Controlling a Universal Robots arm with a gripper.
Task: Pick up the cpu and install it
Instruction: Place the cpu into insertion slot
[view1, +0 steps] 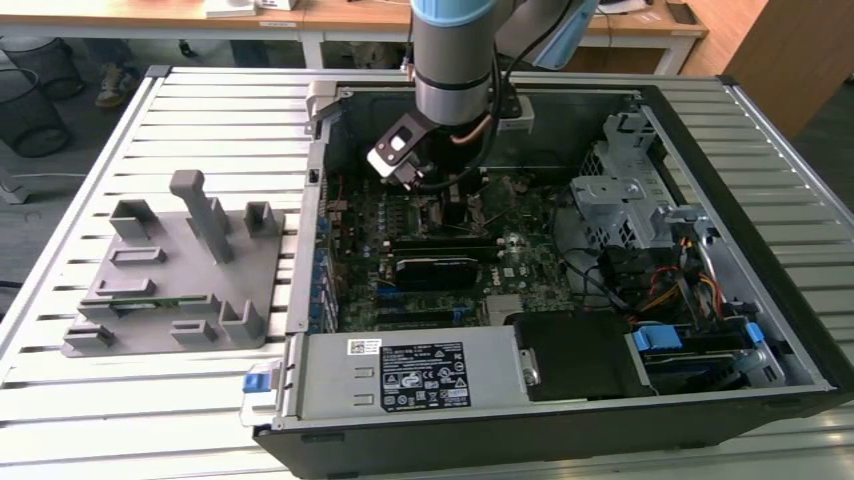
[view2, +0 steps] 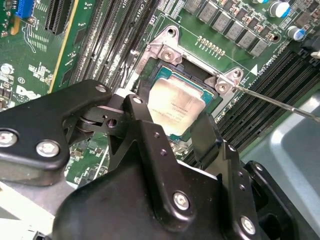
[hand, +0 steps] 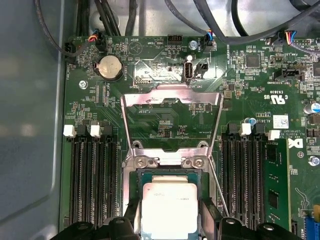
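Observation:
The cpu (view2: 177, 107) (hand: 169, 205), a flat square chip with a silver top, lies level over the motherboard socket (hand: 165, 161) inside the open computer case. My gripper (view2: 175, 134) (hand: 170, 222) reaches down over it, with one black finger (view2: 145, 135) beside each of two opposite sides, open around the chip. The socket's metal load plate (hand: 172, 97) is flipped open and its thin lever (view2: 270, 100) stands free. In the exterior view the gripper (view1: 447, 195) is low over the board, below the arm's wrist.
Memory slots (hand: 92, 175) flank the socket on both sides. A grey plastic fixture (view1: 174, 270) with upright blocks stands on the slatted table at the exterior view's left. A power supply (view1: 414, 375) and a drive cage (view1: 627, 190) crowd the case.

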